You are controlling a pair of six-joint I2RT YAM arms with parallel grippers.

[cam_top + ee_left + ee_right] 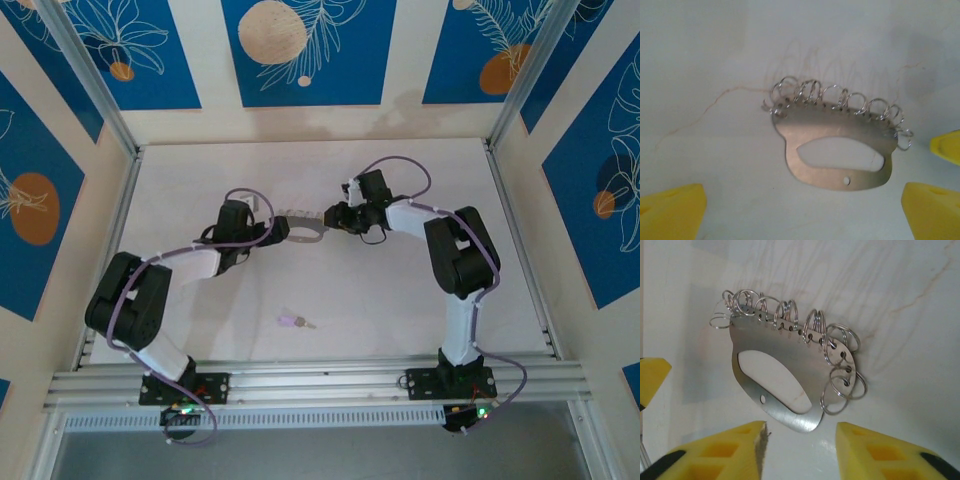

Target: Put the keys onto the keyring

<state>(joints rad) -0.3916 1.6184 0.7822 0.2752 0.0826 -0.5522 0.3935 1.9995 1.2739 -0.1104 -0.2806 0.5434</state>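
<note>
Just now the right gripper's (800, 442) fingers (725, 452) stand part-open above the right end of the keyring (790, 370), gripping nothing. The left gripper (802, 215) gapes wide and empty at its left end. Pinching that thin flat plate risks skating it away. The purple key (292, 322) lies well apart, nearer the arm bases.

Purple-headed key (296, 322) lies flat, well apart from ringed keyring (303, 225).

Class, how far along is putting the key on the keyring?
Done: nothing; the purple key lies loose on the table, apart from the keyring. In hand: the right gripper hovers over the keyring's edge; the left gripper hovers open. Left: fetch and thread the key.
</note>
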